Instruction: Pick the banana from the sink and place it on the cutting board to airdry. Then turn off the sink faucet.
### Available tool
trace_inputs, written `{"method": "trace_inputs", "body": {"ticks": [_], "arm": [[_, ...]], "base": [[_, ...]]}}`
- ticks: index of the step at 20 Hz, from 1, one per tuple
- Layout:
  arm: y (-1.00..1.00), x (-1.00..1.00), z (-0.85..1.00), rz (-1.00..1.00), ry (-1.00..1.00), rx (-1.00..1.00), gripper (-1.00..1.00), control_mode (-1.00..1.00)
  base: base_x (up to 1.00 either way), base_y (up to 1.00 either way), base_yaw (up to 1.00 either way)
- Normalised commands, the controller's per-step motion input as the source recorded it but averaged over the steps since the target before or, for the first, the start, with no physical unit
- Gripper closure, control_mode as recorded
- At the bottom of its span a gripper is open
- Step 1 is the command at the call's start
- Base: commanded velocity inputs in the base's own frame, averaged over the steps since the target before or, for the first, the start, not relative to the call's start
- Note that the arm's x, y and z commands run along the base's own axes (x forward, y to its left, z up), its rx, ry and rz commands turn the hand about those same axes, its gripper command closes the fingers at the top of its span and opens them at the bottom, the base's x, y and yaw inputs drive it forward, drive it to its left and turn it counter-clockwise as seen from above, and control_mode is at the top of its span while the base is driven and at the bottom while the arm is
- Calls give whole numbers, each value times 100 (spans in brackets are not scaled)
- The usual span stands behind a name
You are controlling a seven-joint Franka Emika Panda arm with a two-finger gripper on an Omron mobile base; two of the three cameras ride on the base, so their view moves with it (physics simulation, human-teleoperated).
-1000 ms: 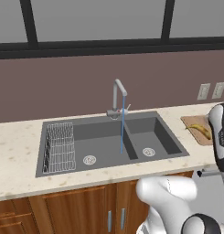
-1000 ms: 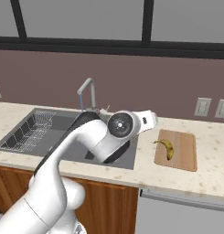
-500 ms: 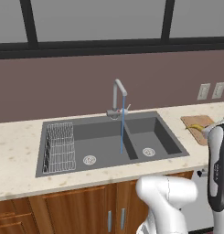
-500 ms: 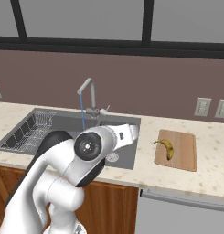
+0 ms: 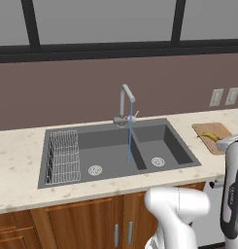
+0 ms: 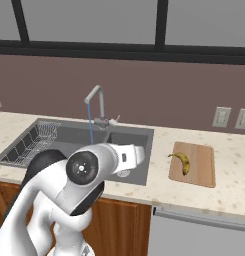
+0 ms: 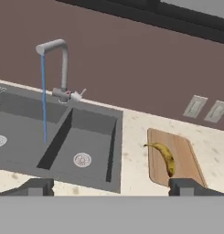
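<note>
Item: small curved yellow banana with brown ends (image 7: pixel 163 156), lying on the flat rectangular light-brown wooden cutting board (image 7: pixel 184 157), toward the board's 9 o'clock edge in the hand view, stem end pointing at roughly 10 o'clock; this part of the task is judged complete. Item: wide dark grey double-basin sink (image 7: pixel 93 151), sitting at 9 o'clock from the board on the speckled cream table (image 7: pixel 134 153), with a wire rack (image 5: pixel 63 155) in the basin farthest from the board. Item: tall thin grey metal faucet with squared gooseneck spout (image 7: pixel 58 68), standing at the sink's 12 o'clock rim, a thin blue water stream (image 7: pixel 43 98) running down from the spout, so the water is not yet off. Item: small side lever (image 7: pixel 80 94), projecting from the faucet base toward about 2 o'clock. Item: hand (image 7: pixel 112 186), fingers spread wide and carrying nothing, hovering on the near side of the sink, well apart from the faucet. Step in hand, as a judgement: turning off the faucet. Handling advice: approach the lever from above and from the board side, keeping the fingers clear of the spout and the stream; place one finger against the thin lever, or bracket it loosely, and push it toward the closed position in one steady sweep; treat the vanishing stream as confirmation.
</note>
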Motion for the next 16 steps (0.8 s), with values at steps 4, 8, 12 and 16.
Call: {"method": "trace_inputs", "body": {"ticks": [4,8,12,16], "arm": [[4,-20,12,-30,13,34,-100,-100],[31,-38,4,-28,6,27,-100,-100],[43,-28,0,-26,-2,9,-100,-100],[23,-3,0,-6,-6,0,-100,-100]], "base": [[0,0,0],[0,0,0],[0,0,0],[0,0,0]]}}
